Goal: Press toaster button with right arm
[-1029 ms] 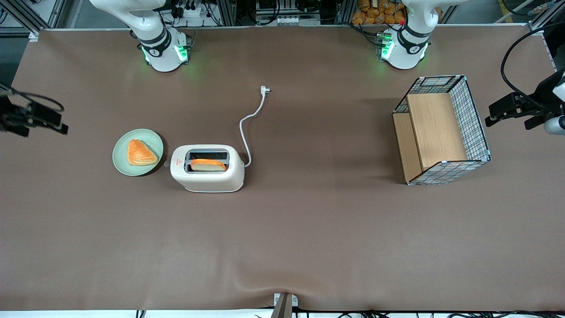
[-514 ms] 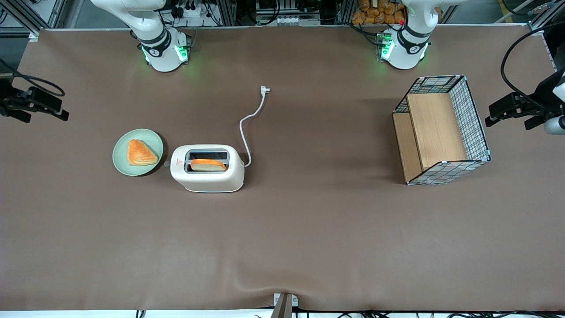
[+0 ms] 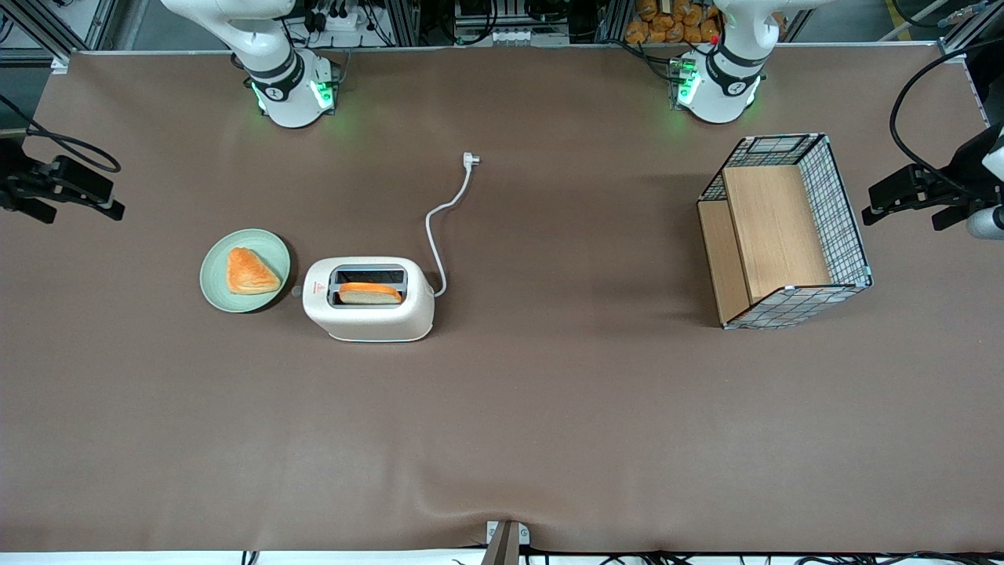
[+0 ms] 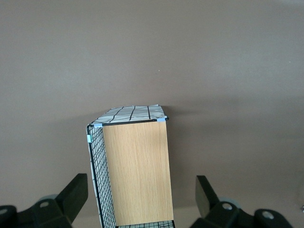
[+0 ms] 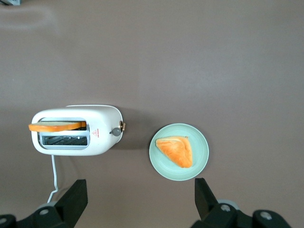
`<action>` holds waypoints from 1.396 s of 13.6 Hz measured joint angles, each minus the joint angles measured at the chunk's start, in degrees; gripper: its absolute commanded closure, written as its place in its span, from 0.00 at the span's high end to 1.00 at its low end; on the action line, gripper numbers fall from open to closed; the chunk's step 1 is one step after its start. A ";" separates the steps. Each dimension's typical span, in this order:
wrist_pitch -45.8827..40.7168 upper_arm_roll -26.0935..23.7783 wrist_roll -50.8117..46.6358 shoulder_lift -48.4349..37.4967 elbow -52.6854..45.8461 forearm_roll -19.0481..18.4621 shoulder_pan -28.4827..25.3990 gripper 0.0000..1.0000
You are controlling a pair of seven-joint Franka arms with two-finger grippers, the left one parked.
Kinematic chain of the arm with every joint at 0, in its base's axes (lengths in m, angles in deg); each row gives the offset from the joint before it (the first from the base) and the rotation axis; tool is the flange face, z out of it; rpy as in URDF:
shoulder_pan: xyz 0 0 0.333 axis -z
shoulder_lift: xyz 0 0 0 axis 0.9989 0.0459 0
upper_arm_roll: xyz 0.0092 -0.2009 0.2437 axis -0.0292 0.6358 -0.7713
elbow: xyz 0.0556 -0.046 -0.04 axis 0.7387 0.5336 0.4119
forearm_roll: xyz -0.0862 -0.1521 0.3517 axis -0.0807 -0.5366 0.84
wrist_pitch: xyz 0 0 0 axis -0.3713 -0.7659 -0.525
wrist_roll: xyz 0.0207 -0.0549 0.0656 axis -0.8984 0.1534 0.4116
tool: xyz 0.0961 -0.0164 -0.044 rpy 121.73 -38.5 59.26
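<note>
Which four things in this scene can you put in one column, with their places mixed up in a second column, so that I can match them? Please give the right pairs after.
Things:
1. bread slice
2. pastry
3. toaster button
4. hand

Places:
A. on the green plate
B. on the short end of the toaster, facing the plate
C. above the table's edge at the working arm's end, apart from the toaster
D. standing in a toaster slot

Pairs: 1-D, 2-A, 3-B, 4-C

The right arm's gripper point(image 3: 90, 202) hovers high, fingers point(image 5: 71, 197) spread wide.
</note>
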State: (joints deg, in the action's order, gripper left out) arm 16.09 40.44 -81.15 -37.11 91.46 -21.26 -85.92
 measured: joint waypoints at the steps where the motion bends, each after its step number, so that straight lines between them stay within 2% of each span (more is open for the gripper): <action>1: -0.43 0.05 -0.01 -0.02 -0.45 0.00 0.01 1.00; 4: 0.32 0.16 -0.01 -0.37 0.14 0.00 0.02 1.00; 8: 5.74 0.28 0.00 -5.10 7.37 -0.04 0.03 1.00; 13: 6.15 0.45 0.00 -5.72 7.98 -0.32 0.04 1.00; 19: 6.72 0.44 0.41 -5.55 8.38 -3.66 0.04 1.00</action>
State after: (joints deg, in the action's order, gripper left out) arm 22.81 40.88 -80.74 -42.66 99.84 -24.92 -85.88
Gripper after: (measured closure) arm 0.000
